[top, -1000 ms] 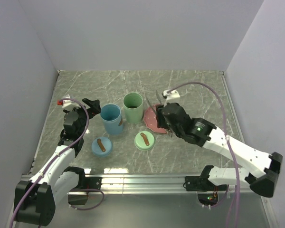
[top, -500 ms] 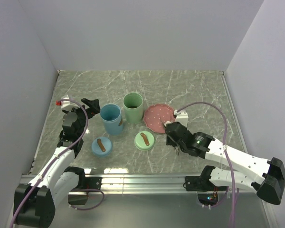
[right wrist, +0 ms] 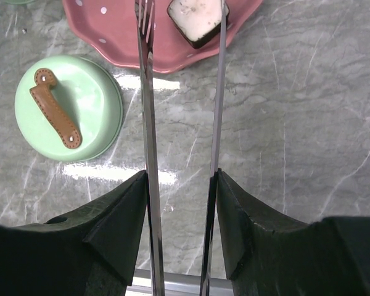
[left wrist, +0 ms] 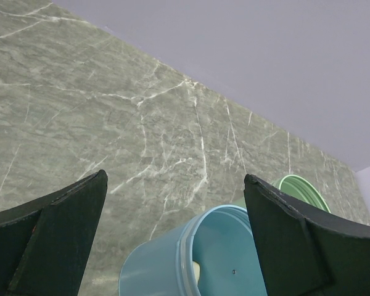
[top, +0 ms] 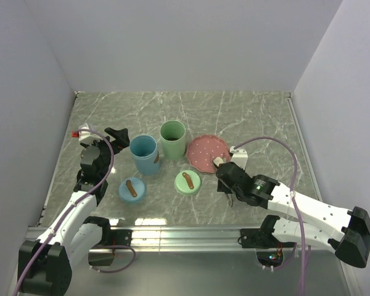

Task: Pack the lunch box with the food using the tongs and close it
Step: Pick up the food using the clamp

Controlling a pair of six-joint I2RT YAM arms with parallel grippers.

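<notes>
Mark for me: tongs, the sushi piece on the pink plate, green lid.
tongs point(right wrist: 147, 123): right wrist view, on the fork-tipped arm.
sushi piece point(right wrist: 197, 13): right wrist view, on its white top.
green lid point(right wrist: 94, 105): right wrist view, on the green top beside the brown strap.

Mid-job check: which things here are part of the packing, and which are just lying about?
Part of the job: tongs, sushi piece, blue container, green container, blue lid, green lid.
Just lying about: pink plate under the sushi, marble tabletop.
</notes>
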